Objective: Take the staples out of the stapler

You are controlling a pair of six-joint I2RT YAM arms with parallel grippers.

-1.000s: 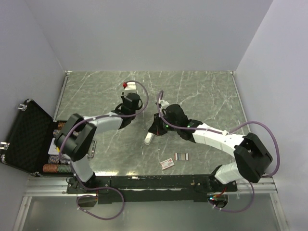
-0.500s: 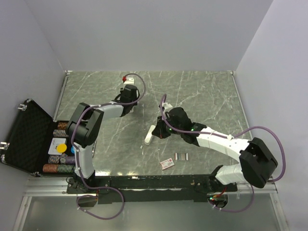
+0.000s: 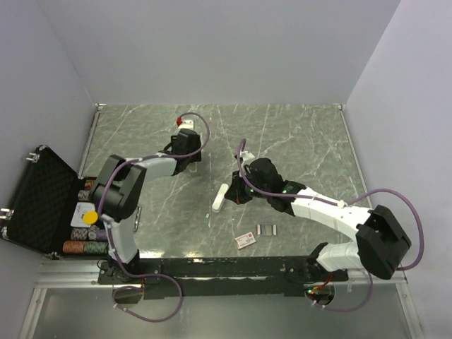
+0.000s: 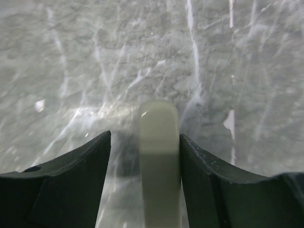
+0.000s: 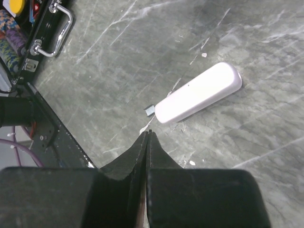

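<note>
Jaws check, top view: right gripper (image 3: 237, 193) pinched shut, empty, just beside stapler (image 3: 220, 198). Staples (image 3: 267, 229) flat on desk (image 3: 304, 134) nr front edge, long axis left-right, beside red-and-white box (image 3: 246, 240), closest to right arm.

Left wrist: left gripper (image 4: 145, 137) parted wide, astride 1 pale block (image 4: 159, 180).

Right wrist: stapler (image 5: 199, 92) just ahead of shut jaws, slanting up-right.

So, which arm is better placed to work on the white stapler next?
Right: the right gripper, shut, hangs just beside the stapler, while the left gripper stands open around a pale object farther back.
</note>
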